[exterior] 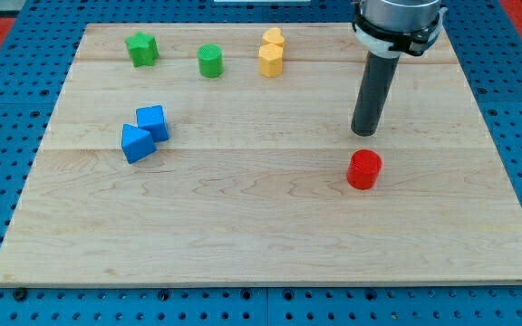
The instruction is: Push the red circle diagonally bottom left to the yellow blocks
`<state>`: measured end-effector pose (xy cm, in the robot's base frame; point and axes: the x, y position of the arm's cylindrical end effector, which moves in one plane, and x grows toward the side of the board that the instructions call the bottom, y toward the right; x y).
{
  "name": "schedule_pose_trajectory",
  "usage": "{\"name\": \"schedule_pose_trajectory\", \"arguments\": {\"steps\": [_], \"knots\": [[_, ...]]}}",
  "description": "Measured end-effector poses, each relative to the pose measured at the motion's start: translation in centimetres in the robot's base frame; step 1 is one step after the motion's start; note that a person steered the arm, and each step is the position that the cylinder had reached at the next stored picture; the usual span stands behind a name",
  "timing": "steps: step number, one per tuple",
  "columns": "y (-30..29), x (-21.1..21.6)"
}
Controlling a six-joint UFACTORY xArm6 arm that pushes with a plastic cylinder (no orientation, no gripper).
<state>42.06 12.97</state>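
The red circle [364, 169] lies right of the board's middle. My tip [364, 132] stands just above it in the view, a small gap away and not touching. Two yellow blocks sit together near the view's top: a yellow hexagon [271, 60] and a smaller yellow block [273, 38] right behind it. They are up and to the left of the red circle.
A green star [141, 49] and a green circle [210, 62] stand near the top left. Two blue blocks, a blue cube [153, 122] and a blue wedge [137, 143], touch at the left. The wooden board [261, 235] lies on a blue pegboard.
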Motion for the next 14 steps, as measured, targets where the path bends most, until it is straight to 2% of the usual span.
{"name": "schedule_pose_trajectory", "arguments": {"steps": [1,2,3,4,6,7,9,13,14], "knots": [[0.7,3.8],[1.0,5.2],[1.3,5.4],[5.5,6.6],[6.3,7.2],[4.6,8.8],[4.4,8.8],[-4.8,8.8],[-4.4,8.8]]}}
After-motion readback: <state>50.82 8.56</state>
